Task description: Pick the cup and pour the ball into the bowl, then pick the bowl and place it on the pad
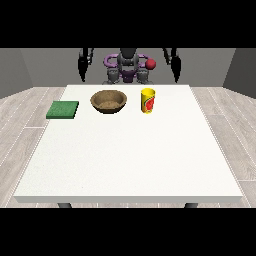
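1. Two hands hang at the far edge of the table [125, 150], behind it: the hand at the view's left [83, 72] and the hand at the view's right [176, 71]. Whether their fingers are spread or curled I cannot tell.
2. Nearest the hand at the view's right, toward the camera and inward, a yellow cup [148, 100] stands upright.
3. Just beside the cup, toward the other hand, sits a brown bowl [108, 101].
4. Forward of the hand at the view's left and outward lies a green pad [63, 109], apart from the bowl.
5. A red ball is visible beyond the table's far edge; the cup's inside is hidden.
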`<state>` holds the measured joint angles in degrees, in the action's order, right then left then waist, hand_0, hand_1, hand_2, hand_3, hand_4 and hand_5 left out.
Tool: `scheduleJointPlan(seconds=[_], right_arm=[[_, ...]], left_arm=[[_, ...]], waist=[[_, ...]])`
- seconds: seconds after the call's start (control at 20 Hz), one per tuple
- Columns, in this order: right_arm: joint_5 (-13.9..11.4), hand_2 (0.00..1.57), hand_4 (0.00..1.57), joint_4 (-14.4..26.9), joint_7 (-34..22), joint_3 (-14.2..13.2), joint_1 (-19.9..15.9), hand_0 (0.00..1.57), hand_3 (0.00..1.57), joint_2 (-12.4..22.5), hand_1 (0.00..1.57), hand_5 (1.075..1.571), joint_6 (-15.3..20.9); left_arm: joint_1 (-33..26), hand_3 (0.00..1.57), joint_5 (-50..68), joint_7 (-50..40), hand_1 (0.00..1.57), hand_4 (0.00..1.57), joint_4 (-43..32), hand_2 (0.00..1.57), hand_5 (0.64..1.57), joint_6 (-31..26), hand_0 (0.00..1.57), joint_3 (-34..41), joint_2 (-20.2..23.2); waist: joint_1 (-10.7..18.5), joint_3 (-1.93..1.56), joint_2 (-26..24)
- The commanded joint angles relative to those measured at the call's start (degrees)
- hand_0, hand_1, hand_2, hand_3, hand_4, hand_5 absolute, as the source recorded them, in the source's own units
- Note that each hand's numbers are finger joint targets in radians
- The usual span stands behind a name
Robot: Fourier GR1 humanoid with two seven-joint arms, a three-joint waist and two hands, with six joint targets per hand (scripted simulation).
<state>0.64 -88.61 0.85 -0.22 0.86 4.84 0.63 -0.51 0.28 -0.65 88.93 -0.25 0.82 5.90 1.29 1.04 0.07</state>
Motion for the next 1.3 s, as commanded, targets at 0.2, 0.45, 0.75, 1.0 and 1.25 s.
scheduleJointPlan(seconds=[0.2, 0.45, 0.75, 1.0, 1.25], right_arm=[[0.17, 0.0, 0.0, -5.76, -5.0, -0.99, -0.64, 0.0, 0.0, 2.82, 0.0, 1.569, -0.14], [13.57, 0.0, 0.0, -7.2, -6.25, -9.8, 0.18, 0.0, 0.0, 10.44, 0.0, 1.569, -12.06], [15.11, 0.0, 0.0, -9.02, -3.76, -12.25, 0.78, 0.0, 0.0, 9.58, 0.0, 1.569, -13.98], [13.25, 0.0, 0.0, -6.76, -2.08, -12.07, -4.97, 0.0, 0.0, 9.15, 0.0, 1.57, -12.75], [8.88, 0.0, 0.0, -3.75, 6.36, -9.3, -4.75, 0.0, 0.0, 4.75, 0.0, 1.57, -11.23]], left_arm=[[1.33, 0.0, 0.64, -4.88, 0.0, 0.0, 5.84, 0.0, 1.557, -0.67, 0.0, 0.36, 2.26], [8.44, 0.0, 8.27, -10.92, 0.0, 0.0, 9.37, 0.0, 1.558, 1.49, 0.0, 5.76, 0.3], [6.25, 0.0, 9.56, -0.53, 0.0, 0.0, 5.58, 0.0, 1.547, -2.79, 0.0, 8.69, 2.04], [13.51, 0.0, 9.39, 4.35, 0.0, 0.0, -0.92, 0.0, 1.536, -2.06, 0.0, 11.01, 2.98], [14.74, 0.0, 5.54, 15.22, 0.0, 0.0, -7.72, 0.0, 1.524, -0.92, 0.0, 10.2, 1.29]], waist=[[-0.87, -0.74, -14.68], [-4.2, -1.05, -10.52], [-4.04, -1.03, -3.94], [-4.3, -1.03, 1.57], [-5.45, -1.03, 6.93]])
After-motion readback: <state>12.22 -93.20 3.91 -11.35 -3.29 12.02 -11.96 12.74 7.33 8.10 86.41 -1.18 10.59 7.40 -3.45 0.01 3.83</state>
